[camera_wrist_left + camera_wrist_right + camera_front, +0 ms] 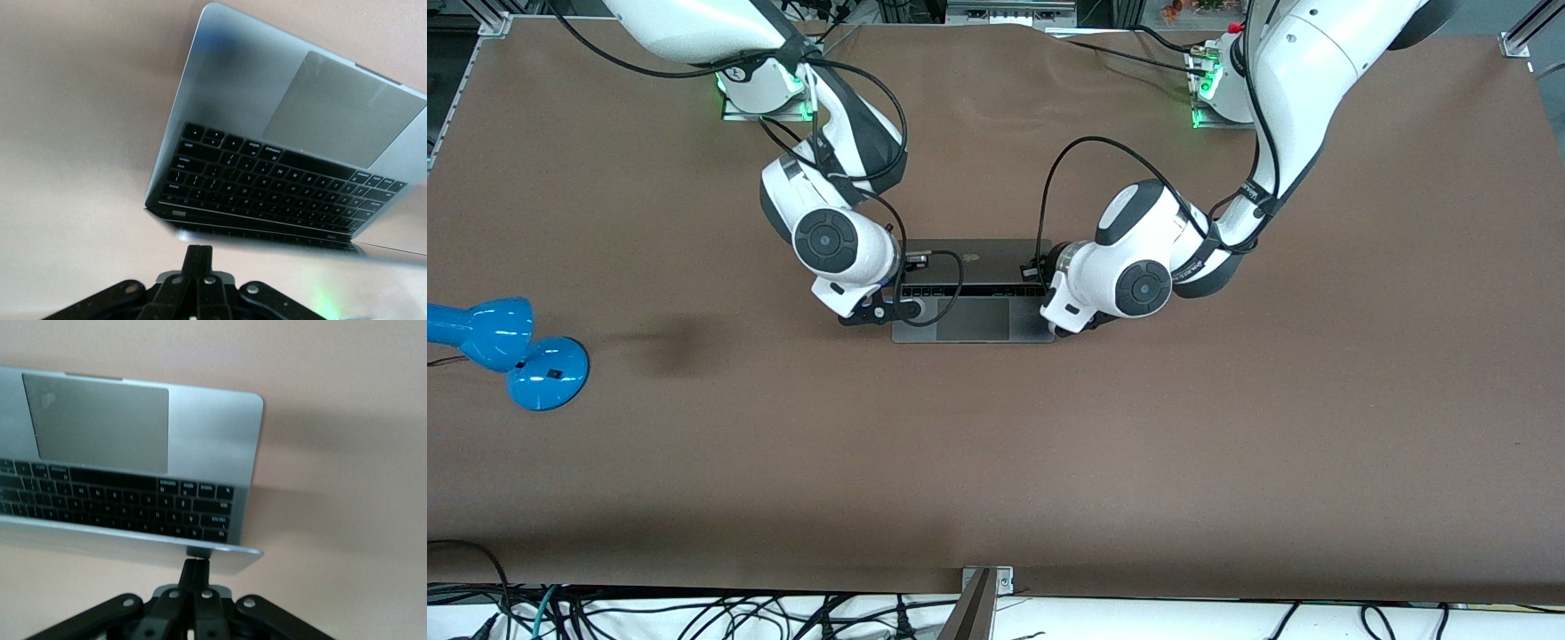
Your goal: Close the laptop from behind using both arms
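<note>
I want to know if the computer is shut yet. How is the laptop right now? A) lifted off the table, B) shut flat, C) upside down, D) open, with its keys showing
D: the laptop is open on the table, and its black keys and touchpad show in both wrist views, with the lid's edge just in front of each shut hand, left and right.
</note>
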Motion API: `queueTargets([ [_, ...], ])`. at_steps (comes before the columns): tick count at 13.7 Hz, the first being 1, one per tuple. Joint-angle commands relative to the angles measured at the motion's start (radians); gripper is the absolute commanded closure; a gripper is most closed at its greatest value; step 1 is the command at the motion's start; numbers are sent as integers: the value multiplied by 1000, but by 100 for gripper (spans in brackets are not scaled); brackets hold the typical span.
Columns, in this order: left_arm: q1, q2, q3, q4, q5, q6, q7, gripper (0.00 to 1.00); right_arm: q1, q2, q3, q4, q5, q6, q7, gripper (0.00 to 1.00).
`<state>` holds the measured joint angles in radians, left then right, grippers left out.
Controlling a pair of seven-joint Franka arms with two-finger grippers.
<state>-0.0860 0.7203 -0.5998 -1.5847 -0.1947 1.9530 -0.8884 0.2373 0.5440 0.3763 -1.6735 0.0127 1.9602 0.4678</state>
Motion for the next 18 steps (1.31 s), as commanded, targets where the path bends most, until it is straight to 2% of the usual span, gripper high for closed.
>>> queueTargets([
  [1, -15, 37, 12, 55, 27, 6, 6, 100, -4, 57, 7, 38, -23, 40, -8, 100],
  [4, -17, 70, 21, 75, 43, 9, 6, 100, -4, 85, 7, 40, -77, 57, -8, 100],
  [7, -17, 122, 22, 112, 72, 17, 2, 100, -4, 108, 0, 41, -85, 100, -8, 100],
  [13, -20, 185, 40, 121, 84, 90, 5, 100, -4, 157, -13, 41, -115, 140, -8, 100],
  [18, -26, 217, 48, 121, 123, 127, 5, 100, -4, 217, -20, 41, -123, 242, -9, 100],
])
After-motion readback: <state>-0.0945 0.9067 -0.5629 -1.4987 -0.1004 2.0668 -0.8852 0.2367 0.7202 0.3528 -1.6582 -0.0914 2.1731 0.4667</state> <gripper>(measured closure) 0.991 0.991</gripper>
